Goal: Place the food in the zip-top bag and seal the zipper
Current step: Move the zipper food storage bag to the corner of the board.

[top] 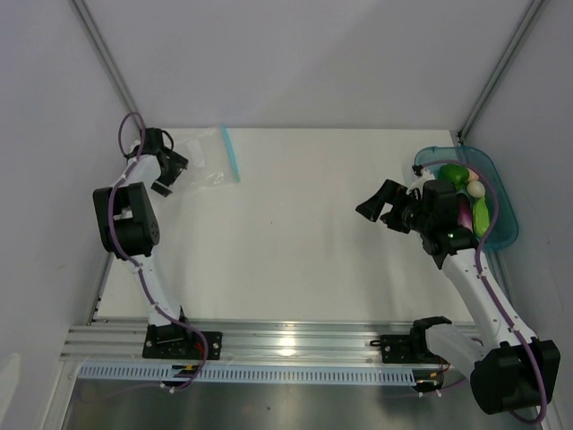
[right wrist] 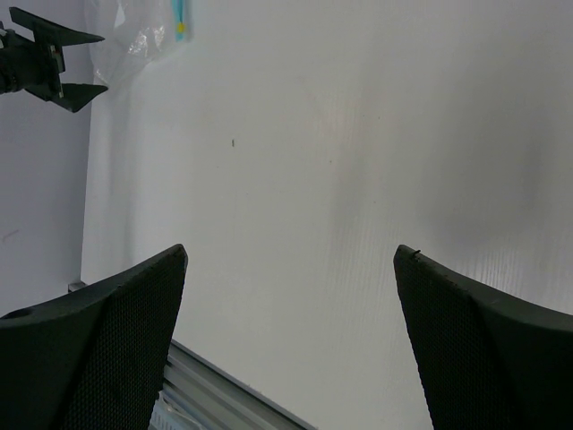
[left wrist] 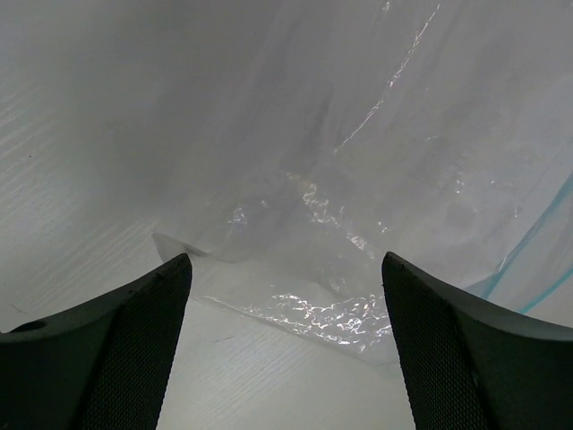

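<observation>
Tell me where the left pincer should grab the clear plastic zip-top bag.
Probably the crinkled corner of the clear plastic zip-top bag, opposite its teal-blue zipper strip, approached from the left: that corner puckers up inside the open left pincer.

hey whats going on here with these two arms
The left gripper, open, is at the clear zip-top bag in the far left corner, not gripping it yet. The right gripper, also open and empty, hovers beside the teal tray, where the toy food lies. No food is in the bag.
</observation>
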`<act>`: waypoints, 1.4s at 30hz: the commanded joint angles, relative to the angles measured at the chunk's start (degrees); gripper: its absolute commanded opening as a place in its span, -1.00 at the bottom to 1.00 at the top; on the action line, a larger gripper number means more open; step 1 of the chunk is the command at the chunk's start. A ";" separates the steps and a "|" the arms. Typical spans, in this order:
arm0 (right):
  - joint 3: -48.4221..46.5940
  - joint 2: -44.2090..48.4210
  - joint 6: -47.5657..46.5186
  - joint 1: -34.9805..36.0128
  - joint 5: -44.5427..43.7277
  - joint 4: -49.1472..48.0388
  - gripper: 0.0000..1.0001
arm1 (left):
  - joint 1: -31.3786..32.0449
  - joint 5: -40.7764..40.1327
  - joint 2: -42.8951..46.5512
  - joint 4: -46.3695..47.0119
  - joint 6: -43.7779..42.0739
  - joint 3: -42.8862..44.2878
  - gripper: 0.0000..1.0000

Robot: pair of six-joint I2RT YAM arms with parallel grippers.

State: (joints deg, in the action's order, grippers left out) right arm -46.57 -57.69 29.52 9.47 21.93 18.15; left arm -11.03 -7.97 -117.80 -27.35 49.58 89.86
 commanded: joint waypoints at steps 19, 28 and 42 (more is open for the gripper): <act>-1.95 -0.40 0.01 0.02 -0.40 -1.81 0.99 | -0.40 7.00 -11.13 -16.50 -5.63 19.02 0.10; -1.86 0.38 0.45 -0.07 -0.49 -1.45 0.99 | 2.41 3.84 -14.64 -26.23 -10.03 25.52 0.07; -1.34 2.94 -0.34 0.02 -1.01 -0.57 0.99 | 7.25 3.48 -16.06 -29.33 -13.10 26.59 0.01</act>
State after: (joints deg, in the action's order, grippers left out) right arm -46.57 -56.07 29.95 9.47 21.65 18.17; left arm -4.43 -4.29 -134.21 -55.44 39.35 116.03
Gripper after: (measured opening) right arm 0.993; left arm 0.505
